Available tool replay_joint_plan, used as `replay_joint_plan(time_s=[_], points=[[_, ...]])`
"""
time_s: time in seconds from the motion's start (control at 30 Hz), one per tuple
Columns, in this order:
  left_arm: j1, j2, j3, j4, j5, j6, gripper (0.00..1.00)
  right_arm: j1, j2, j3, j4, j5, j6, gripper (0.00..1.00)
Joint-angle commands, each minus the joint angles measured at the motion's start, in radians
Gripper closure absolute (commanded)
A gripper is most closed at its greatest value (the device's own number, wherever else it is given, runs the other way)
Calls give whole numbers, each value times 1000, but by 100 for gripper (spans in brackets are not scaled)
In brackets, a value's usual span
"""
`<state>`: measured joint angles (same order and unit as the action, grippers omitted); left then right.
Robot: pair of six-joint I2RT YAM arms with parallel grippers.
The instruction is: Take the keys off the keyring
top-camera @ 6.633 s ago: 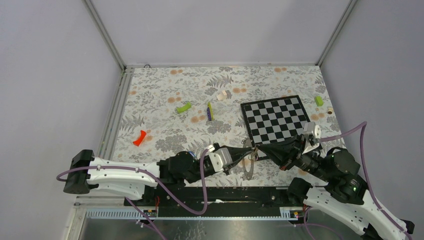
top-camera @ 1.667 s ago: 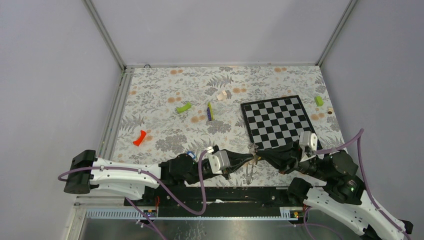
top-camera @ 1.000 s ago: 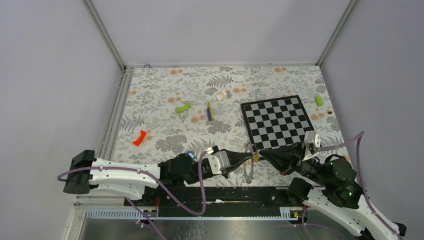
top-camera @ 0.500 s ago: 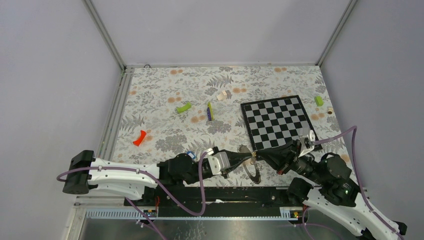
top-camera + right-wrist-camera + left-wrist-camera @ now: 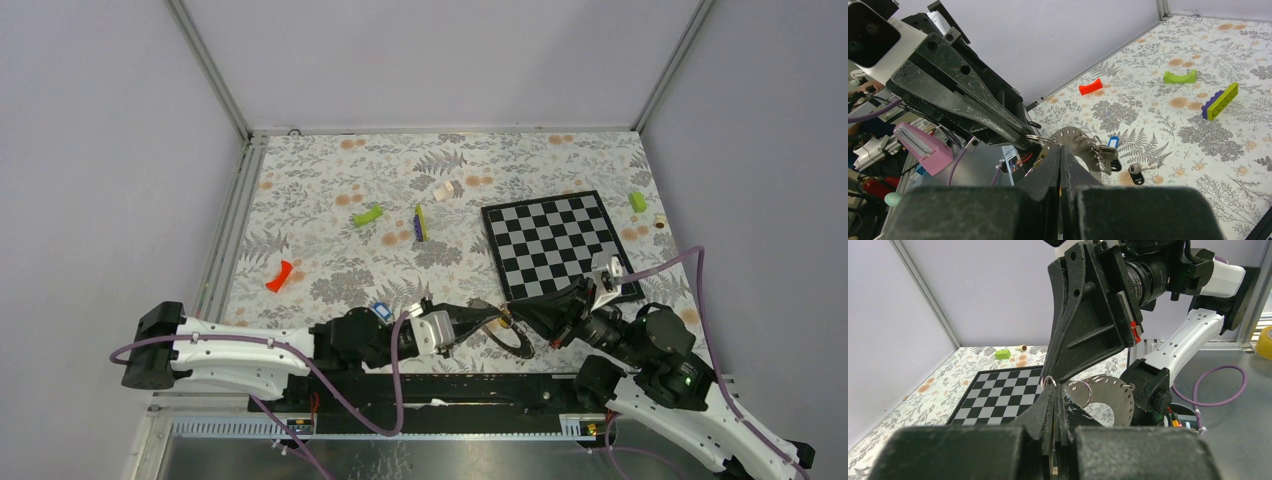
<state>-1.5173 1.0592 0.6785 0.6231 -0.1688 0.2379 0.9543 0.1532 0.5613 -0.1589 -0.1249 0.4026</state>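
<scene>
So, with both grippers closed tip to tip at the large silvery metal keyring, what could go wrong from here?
1. The left gripper and right gripper meet at one small silver wire loop; pulling could make the thin wire slip out.
2. The keyring carries several small tagged keys; a slip would probably drop the whole bunch.

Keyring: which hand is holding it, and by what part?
Both. The left hand and right hand are shut, tips meeting at the small wire loops at the rim of the keyring. Which loop each one pinches cannot be told.
</scene>
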Motion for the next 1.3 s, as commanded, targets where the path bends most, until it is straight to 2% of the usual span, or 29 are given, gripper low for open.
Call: replay_joint_plan(time_s=[0.0,0.23,0.4,0.73,0.93,1.27], points=[[0,-45,7,106,38,14,100,-3,17,-1,-13,36,17,100],[0,-63,-2,103,26,6,99,-3,-7,36,-74,113,-26,100],[0,-64,-4,99,9,-10,92,-3,10,92,-104,119,-112,100],[0,-55,-4,94,0,-27,87,-4,89,199,-171,91,-236,100],[0,-17,8,96,1,-50,81,-3,96,201,-134,81,-236,100],[0,62,48,96,14,-67,64,-3,108,188,-74,51,-213,100]])
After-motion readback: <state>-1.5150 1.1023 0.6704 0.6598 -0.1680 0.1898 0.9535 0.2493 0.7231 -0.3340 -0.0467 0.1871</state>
